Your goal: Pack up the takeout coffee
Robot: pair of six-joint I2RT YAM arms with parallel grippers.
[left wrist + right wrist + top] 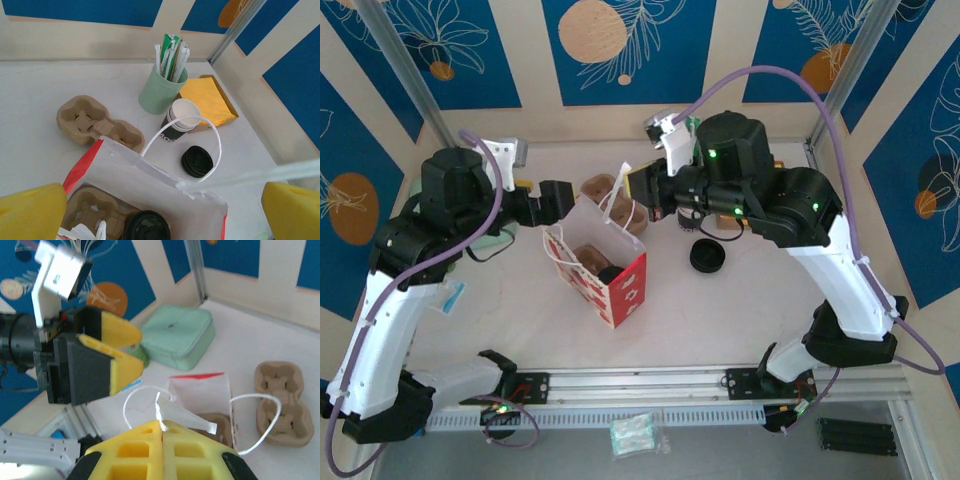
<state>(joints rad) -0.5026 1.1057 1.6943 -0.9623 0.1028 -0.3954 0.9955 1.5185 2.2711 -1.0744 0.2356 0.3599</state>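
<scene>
Left wrist — coffee (146, 226) black-lidded, inside bag (135, 172) | left hand (161, 212) apart | right hand (161, 427) clamped on thin white packet

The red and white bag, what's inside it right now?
Inside the bag sit a brown cup carrier and a black-lidded cup. The lid covers the cup's body, and the bag's walls hide the bottom.

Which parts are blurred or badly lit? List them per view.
Left wrist: the near yellow fingers and a white strip are blurred; the white cup beyond is sharp. Right wrist: soft throughout. Top external: sharp, even light, faint shadows.
</scene>
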